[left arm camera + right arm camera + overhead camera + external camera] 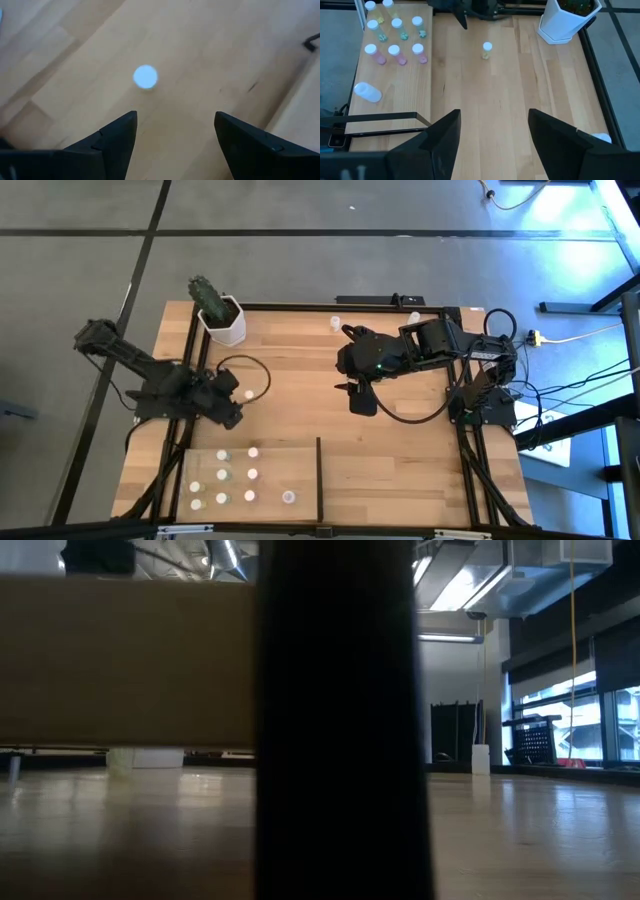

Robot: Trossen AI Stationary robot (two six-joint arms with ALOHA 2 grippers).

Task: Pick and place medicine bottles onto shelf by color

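Worktop (300,380) is pale wood w/ a black frame. Shelf (290,465) sits at its near left corner, a paler panel w/ a thin black divider (319,478) on its right edge. On the shelf in the right wrist view: 8 medicine bottles (396,35) upright in rows, white caps, approx 2 yellowish, 3 greenish, 3 pink, plus 1 white bottle (367,92) standing upright, apart from the rows and closer to that camera. White hex pot (224,322) at the far left corner holds a cactus (208,294). Left gripper (236,395) hangs over the worktop betw. pot and shelf, fingers spread wide, nothing in them; 1 loose bottle (248,394) stands just beside its tips, and in the left wrist view its white cap (145,77) lies just ahead of the open fingers (120,140), slightly toward 1 side, not touched. Right gripper (360,398) is over mid-worktop, well apart from the shelf, also open and holding nothing. 2 more small white bottles (337,324) stand near the far edge, behind the right arm.
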